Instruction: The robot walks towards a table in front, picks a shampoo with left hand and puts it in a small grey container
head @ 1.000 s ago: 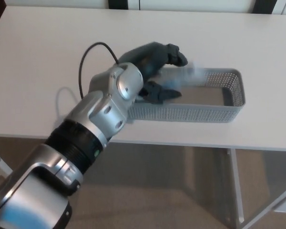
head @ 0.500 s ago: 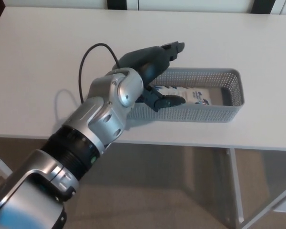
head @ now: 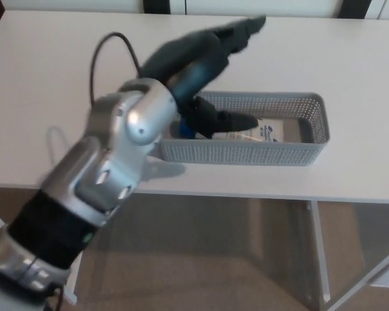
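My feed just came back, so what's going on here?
The shampoo lies flat inside the grey container on the table. The left robot hand hangs open above the container's left end, holding nothing. The right robot hand is out of view.

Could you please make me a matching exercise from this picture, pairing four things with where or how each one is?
Things:
1. shampoo
2. grey container
3. left robot hand
4. black cable

Places or states:
a. open, holding nothing, above the container's left end
b. lying flat inside the container
c. standing on the white table, near its front edge
d. looping up beside the silver wrist

Pairs: 1-b, 2-c, 3-a, 4-d
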